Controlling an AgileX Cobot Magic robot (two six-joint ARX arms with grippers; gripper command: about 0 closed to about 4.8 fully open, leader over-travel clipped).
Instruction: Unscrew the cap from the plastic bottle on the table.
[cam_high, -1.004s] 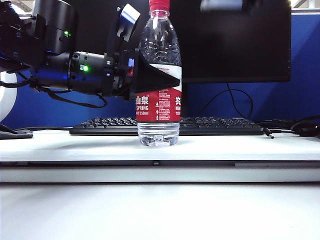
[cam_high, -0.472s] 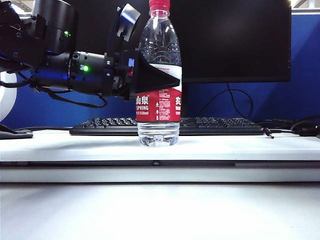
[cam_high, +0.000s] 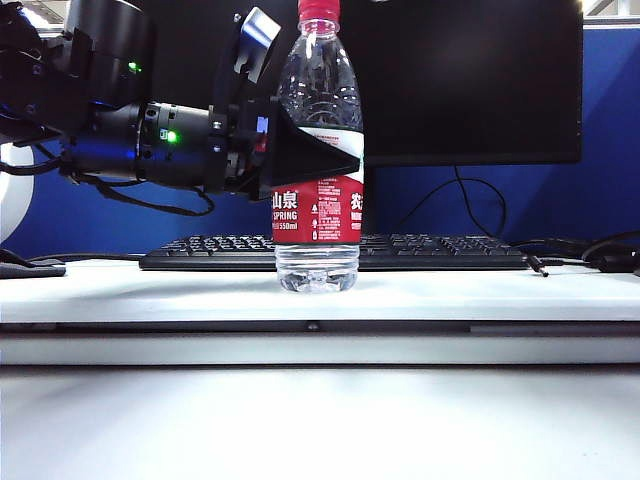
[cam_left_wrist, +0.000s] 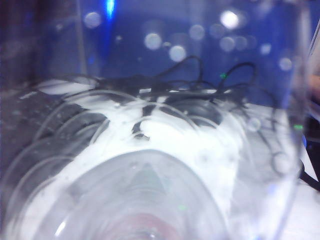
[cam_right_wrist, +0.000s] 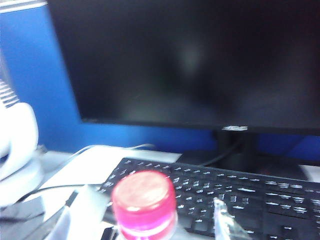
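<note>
Your left end effector (cam_high: 318, 160) is clamped on the bottle (cam_high: 318, 215), upright at centre frame on the table (cam_high: 480, 295), cap (cam_high: 319, 10) on. Your right end effector (cam_right_wrist: 150, 220) hovers spread at the cap, holding nothing.

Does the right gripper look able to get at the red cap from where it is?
Probably yes: the cap sits uncovered near the right gripper, while the left gripper holds the bottle lower down.
</note>
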